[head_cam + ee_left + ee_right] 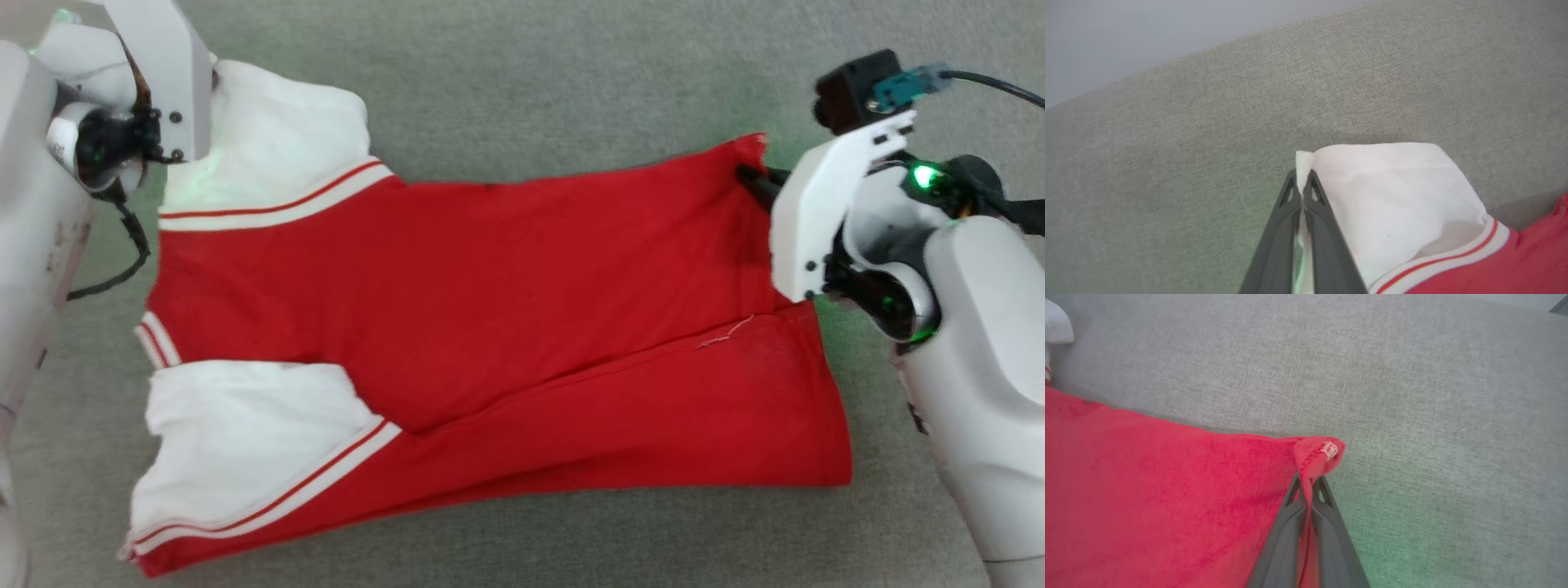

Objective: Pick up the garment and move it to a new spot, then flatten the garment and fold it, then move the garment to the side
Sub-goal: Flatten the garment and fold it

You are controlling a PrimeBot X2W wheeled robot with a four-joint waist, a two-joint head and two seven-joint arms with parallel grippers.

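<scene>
The garment [490, 310] lay spread sideways on the grey fabric surface [571, 73], with its white sleeves toward 9 o'clock and its red hem toward 3 o'clock. A long diagonal fold ran across its body.

From overhead, the white wrist housing [167, 73] at 10 o'clock hid the fingers beneath it. The left wrist view settled it: the left gripper [1301, 183] was pinched together on the edge of the far white sleeve.

At 2 o'clock only dark fingertips poked out at the hem corner. Up close, the right gripper [1308, 484] was clamped on that red corner, where a small pale stitched patch showed. The right arm [971, 327] covered part of the hem edge.
</scene>
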